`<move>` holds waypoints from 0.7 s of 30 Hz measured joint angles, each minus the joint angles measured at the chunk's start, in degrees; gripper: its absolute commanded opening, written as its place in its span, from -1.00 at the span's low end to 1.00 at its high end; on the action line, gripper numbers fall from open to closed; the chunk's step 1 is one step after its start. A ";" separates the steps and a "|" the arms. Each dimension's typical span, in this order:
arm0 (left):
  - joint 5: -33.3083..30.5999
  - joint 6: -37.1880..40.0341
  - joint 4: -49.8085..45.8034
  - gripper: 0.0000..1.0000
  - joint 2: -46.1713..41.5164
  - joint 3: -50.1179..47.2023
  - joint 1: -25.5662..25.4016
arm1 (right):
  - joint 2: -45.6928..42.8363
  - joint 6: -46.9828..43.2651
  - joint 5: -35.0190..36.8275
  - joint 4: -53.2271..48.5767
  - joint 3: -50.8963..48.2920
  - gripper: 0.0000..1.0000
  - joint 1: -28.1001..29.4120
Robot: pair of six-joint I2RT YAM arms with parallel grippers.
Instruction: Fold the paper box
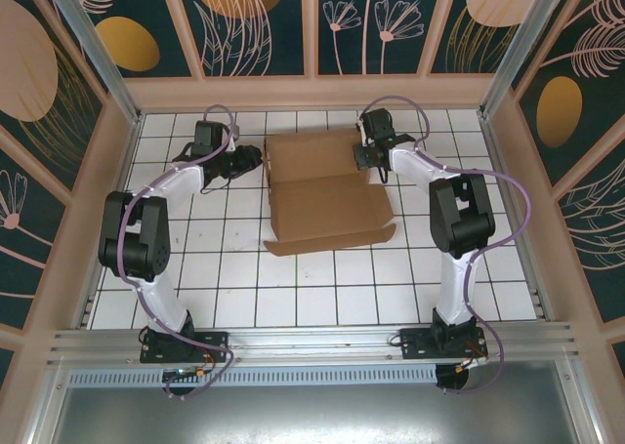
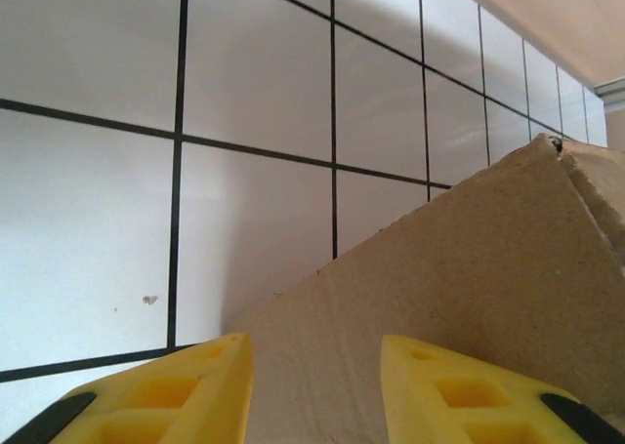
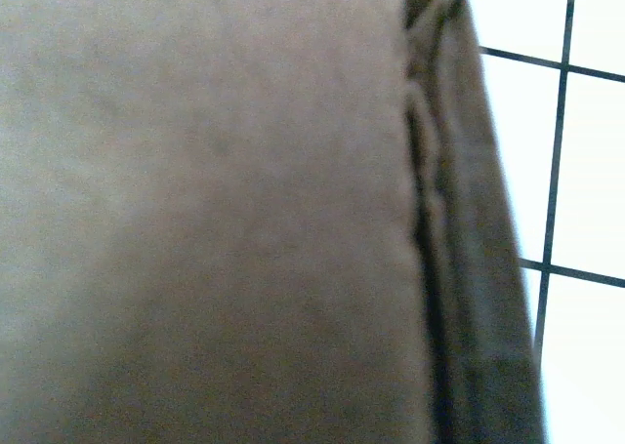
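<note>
The left pincer (image 2: pixel 312 358) is spread open, just beside the left edge of the paper box (image 1: pixel 322 198). The brown box lies partly folded in the middle of the white tiled worktop (image 1: pixel 225 290), one flap flat in front. The right pincer (image 1: pixel 366 158) is pressed together at its right edge.

White-tiled bench (image 1: pixel 293 298) with dark grid lines; floral teal wall panels (image 1: pixel 254 24) around the bench, metal rail (image 1: pixel 312 342) along its near edge.
</note>
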 measured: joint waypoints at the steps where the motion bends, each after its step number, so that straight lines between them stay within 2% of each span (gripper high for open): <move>1: 0.22 0.04 -0.94 -0.19 0.22 0.44 0.37 | 0.00 -0.15 0.59 -0.04 -0.02 -1.00 0.24; 8: 3.80 -0.11 -4.09 -0.19 2.54 4.04 4.33 | 0.00 -0.35 3.52 -0.39 -0.04 -1.00 1.86; 12: 5.42 -0.48 -4.68 -0.19 2.73 3.93 4.37 | 0.00 0.00 3.72 -0.46 -0.04 -1.00 1.90; 21: 3.52 -2.03 -3.50 -0.19 -1.75 -6.49 5.55 | 0.11 0.22 3.56 -0.68 0.17 -1.00 1.88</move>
